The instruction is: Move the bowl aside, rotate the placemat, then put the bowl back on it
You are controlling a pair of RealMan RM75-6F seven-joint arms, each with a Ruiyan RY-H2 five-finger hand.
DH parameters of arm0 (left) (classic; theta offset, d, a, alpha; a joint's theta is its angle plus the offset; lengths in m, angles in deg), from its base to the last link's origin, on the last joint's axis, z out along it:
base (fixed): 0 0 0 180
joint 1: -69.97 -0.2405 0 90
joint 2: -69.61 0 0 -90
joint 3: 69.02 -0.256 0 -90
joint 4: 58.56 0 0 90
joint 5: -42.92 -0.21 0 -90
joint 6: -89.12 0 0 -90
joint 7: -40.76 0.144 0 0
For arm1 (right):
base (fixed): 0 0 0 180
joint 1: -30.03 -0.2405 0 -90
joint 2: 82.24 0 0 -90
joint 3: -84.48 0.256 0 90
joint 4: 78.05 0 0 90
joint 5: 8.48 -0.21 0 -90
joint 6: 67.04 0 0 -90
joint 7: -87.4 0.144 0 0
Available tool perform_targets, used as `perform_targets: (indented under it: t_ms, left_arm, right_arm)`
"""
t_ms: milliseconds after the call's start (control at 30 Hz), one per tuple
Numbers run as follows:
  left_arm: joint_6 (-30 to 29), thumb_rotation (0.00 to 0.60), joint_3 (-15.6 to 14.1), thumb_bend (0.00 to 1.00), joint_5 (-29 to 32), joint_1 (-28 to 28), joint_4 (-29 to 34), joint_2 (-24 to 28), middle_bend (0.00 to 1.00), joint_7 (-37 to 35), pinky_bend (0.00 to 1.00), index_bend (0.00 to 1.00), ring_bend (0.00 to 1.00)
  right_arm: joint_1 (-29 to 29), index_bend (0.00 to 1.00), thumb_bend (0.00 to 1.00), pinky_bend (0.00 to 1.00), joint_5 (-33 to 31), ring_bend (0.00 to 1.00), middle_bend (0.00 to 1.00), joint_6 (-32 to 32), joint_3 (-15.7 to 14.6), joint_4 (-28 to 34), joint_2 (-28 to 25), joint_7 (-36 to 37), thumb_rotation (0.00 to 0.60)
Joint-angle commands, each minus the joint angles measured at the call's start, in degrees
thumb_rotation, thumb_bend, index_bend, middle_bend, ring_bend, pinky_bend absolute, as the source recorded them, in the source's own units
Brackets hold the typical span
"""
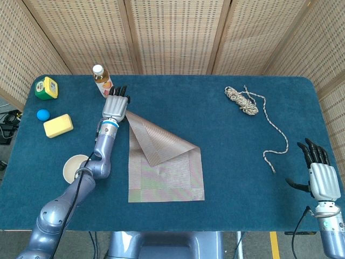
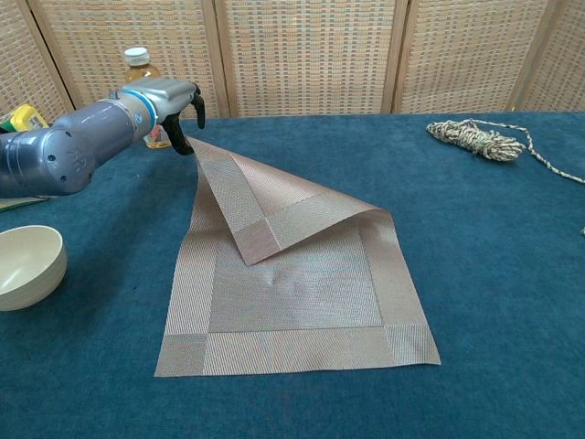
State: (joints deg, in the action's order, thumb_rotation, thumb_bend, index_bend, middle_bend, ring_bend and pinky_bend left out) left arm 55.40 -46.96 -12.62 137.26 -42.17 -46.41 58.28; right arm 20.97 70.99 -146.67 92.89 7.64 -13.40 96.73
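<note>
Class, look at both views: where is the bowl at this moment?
The bowl sits on the table's left side, off the placemat and to its left, partly hidden behind the left arm in the head view; in the chest view it sits at the left edge.
</note>
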Motion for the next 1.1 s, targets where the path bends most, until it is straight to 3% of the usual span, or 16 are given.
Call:
perform_targets:
  t_ms: [33, 1100]
  left_arm:
    - [-1.23, 0.600, -0.03, 0.30, -0.72, 0.41, 0.59, -0.07, 0.00, -0.58, 0.00, 0.31, 0.00]
    - [-9.16, 0.600, 2.35, 0.30, -0.50, 1.22, 13.04, 1.10, 0.00, 6.67, 0.00, 0.29, 0.00]
  right_arm:
    - [0.13, 0.12, 0.11, 0.00, 0.27, 0.00, 0.00, -0.34, -0.02, 0.20, -0.16, 0.21, 0.600]
    - [1.20, 0.12, 0.11, 0.00, 2.10, 0.00, 0.00, -1.91, -0.77, 1.93, -1.98, 2.53, 0.600]
